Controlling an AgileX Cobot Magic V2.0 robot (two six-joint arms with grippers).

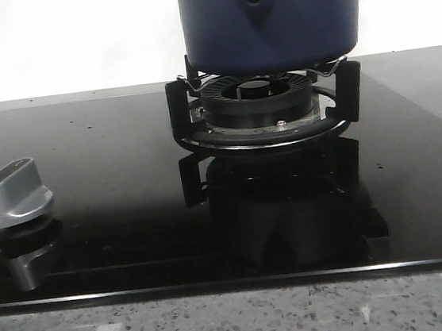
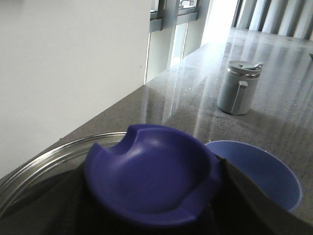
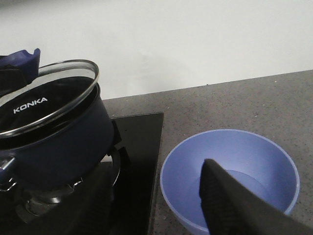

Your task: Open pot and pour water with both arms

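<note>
pot (image 3: 58, 147) on burner, right gripper (image 3: 234, 205) apart over blue bowl (image 3: 230, 166)

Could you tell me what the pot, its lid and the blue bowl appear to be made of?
The pot looks like matte-coated metal: dark navy, dull sides. The lid seems to be clear glass with a shiny metal rim and printed lettering. The bowl is probably plastic: even pale blue with a soft sheen, though ceramic is possible.

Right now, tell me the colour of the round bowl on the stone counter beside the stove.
Light blue; the bowl shows best in the right wrist view.
</note>
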